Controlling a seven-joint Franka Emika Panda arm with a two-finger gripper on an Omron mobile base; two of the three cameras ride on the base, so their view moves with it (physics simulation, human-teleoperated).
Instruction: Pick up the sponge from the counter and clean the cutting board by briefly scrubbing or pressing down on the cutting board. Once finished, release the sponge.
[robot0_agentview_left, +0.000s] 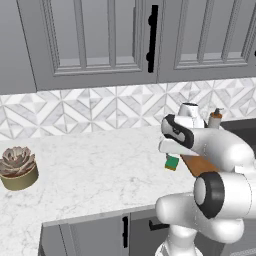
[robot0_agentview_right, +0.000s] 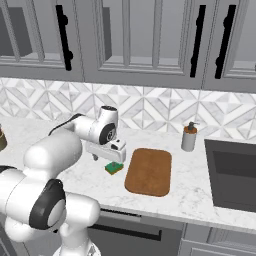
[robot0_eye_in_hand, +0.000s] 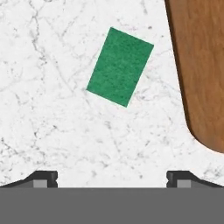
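The green sponge (robot0_eye_in_hand: 120, 66) lies flat on the white marble counter (robot0_eye_in_hand: 52, 122), a short gap left of the brown wooden cutting board (robot0_eye_in_hand: 201, 65). My gripper (robot0_eye_in_hand: 112, 179) hangs open just above the counter, its two tips spread wide and nothing between them; the sponge is ahead of the tips. From the base, the sponge (robot0_agentview_right: 114, 168) sits just below the gripper (robot0_agentview_right: 106, 158), beside the board (robot0_agentview_right: 149, 171). In the left base view the sponge (robot0_agentview_left: 172, 163) peeks out under the hand (robot0_agentview_left: 168, 151), and my arm covers most of the board (robot0_agentview_left: 199, 164).
A soap dispenser (robot0_agentview_right: 189, 136) stands behind the board near the backsplash. A dark sink (robot0_agentview_right: 232, 175) lies to the right. A potted succulent (robot0_agentview_left: 18, 167) sits far left on the counter. Upper cabinets hang overhead.
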